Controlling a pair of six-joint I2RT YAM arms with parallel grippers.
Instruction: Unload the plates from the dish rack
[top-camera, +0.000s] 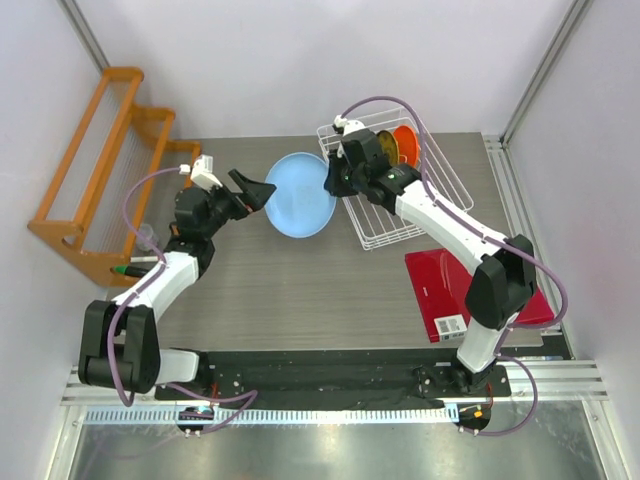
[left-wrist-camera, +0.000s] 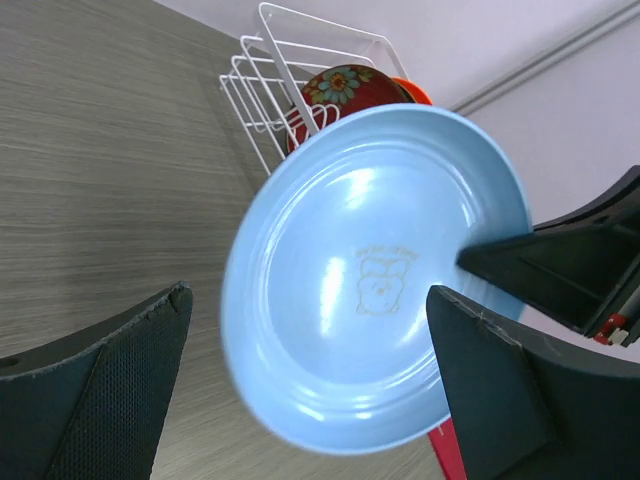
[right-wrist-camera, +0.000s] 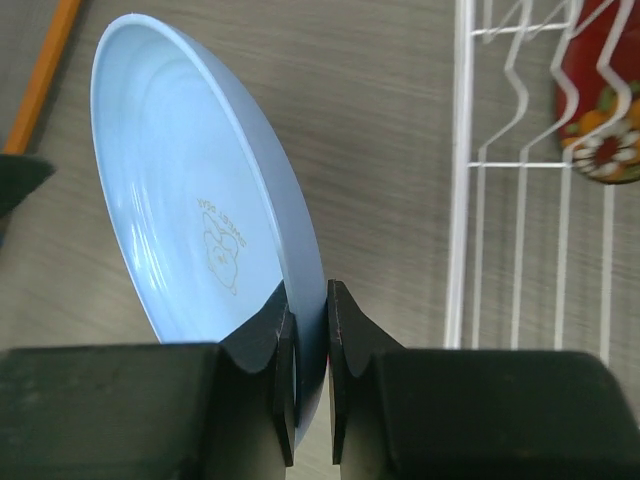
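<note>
Blue plate (right-wrist-camera: 190, 200) clamped in right claw (right-wrist-camera: 310, 296)

Table (top-camera: 300, 285): dark grey wood-grain top, grain run left to right in the top view. Three items are seen at or on it.

Dish rack (top-camera: 378, 228), white wire, is set at 1 o'clock, skewed to the table edges, with one corner pointed toward centre.

Flat red rectangle (top-camera: 440, 290) is laid at 4 o'clock, slightly rotated. A white barcode label (top-camera: 451, 325) is stuck at its near-left corner. Its right end is seen past the grey top's right edge.

Orange wooden stepped rack (top-camera: 100, 185) is placed at 9–10 o'clock, mostly beyond the left edge; its footing cannot be told.

A black base strip (top-camera: 330, 372) is fixed along 6 o'clock.
</note>
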